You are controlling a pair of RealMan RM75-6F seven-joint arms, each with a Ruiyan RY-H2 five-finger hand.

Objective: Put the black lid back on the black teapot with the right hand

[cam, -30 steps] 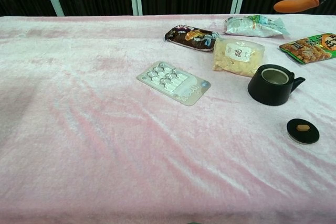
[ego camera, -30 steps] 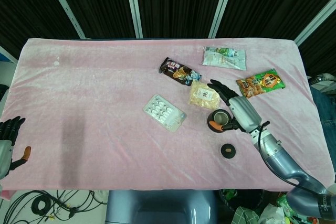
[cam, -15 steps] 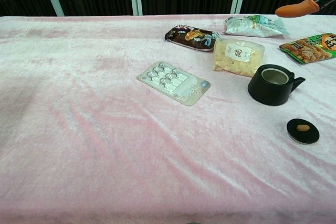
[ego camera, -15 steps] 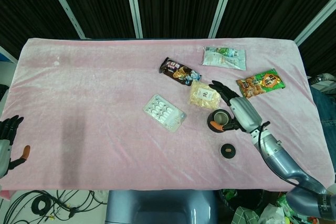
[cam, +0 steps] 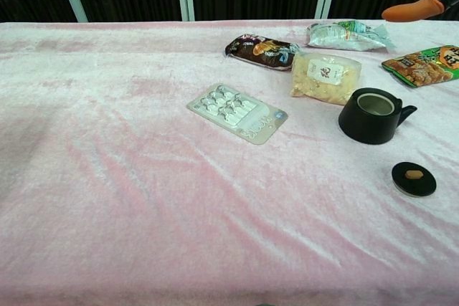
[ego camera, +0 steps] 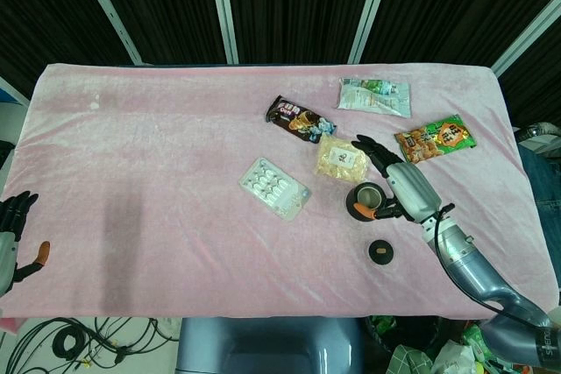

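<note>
Head view: black lid (ego camera: 380, 251) lies apart from the right hand (ego camera: 405, 188) fingers (ego camera: 372, 151).

Layout of the table (ego camera: 158, 129) relative to the right hand (ego camera: 396, 186), which hangs open-fingered above the teapot (cam: 373, 115). The teapot stands uncovered directly beneath the hand, partly hidden by it in the head view. The lid (cam: 414, 178) lies flat on the cloth nearer the robot than the hand, apart from the teapot. A clear snack bag (ego camera: 341, 158) lies just left of the hand's fingertips; a blister pack (ego camera: 274, 187) lies further left. A wrapped bar (ego camera: 301, 119) and a pouch (ego camera: 374, 95) lie beyond the hand. A snack packet (ego camera: 435, 139) lies beyond and right. The left hand (ego camera: 12, 232) sits far left, above the cloth near the table edge.
</note>
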